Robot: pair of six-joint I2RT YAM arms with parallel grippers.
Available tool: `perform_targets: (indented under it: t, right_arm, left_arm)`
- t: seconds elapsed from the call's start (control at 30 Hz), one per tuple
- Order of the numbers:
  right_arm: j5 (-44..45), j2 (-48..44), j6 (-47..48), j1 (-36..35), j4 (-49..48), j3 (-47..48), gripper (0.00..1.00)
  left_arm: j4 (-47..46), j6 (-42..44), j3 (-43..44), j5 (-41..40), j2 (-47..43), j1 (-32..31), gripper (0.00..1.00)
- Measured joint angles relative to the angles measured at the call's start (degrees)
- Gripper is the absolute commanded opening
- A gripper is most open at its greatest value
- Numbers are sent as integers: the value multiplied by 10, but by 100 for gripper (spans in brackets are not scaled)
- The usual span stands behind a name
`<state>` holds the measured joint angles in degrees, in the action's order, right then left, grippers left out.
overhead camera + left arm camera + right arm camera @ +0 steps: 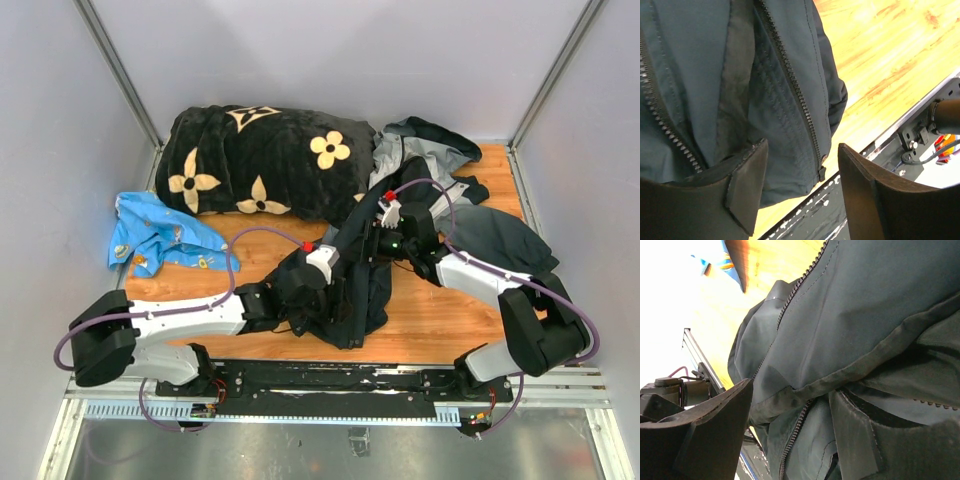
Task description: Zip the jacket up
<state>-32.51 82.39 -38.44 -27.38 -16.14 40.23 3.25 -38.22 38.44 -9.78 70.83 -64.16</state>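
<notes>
At 9 o'clock on the desk (440, 320) lies a blue cloth (160, 235), well apart from the work. The left hand (801, 162) hovers at the jacket's hem with its fingers apart, gripping nothing; one pad (747, 185) lies against the fabric beside a row of zipper teeth (795, 95), and the second row (670, 135) runs separately, so the front looks unzipped here. The jacket (355, 295) sits mid-desk, bunched, with its long axis running from the hem at 7 o'clock near the front edge up to the hood at 1 o'clock. The right hand (790, 395), further up the garment, also has its fingers apart, straddling a folded edge without visibly pinching it. With neither hand clamped, the likely trouble is slack: the hem could slump over the near edge, and the two rows could drift further apart. A closing hand might also catch a loose fold instead of the zipper edge, or trap fabric in the teeth. I cannot see the slider.
</notes>
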Motion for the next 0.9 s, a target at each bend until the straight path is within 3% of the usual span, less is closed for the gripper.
perform_targets:
  t: [0.27,0.47,0.67,0.9]
  right_arm:
    - [6,0,-4,-3,-3,-4,65]
    - [6,0,-6,-3,-3,-5,66]
    - [6,-2,-6,-4,-3,-5,67]
    - [16,-24,2,-4,19,-6,70]
  left_arm:
    - [-30,-13,33,-44,73,-33,70]
    - [-28,-11,64,-84,136,-35,62]
    - [-14,-4,69,-123,165,-35,42]
    - [3,7,71,-156,160,-35,3]
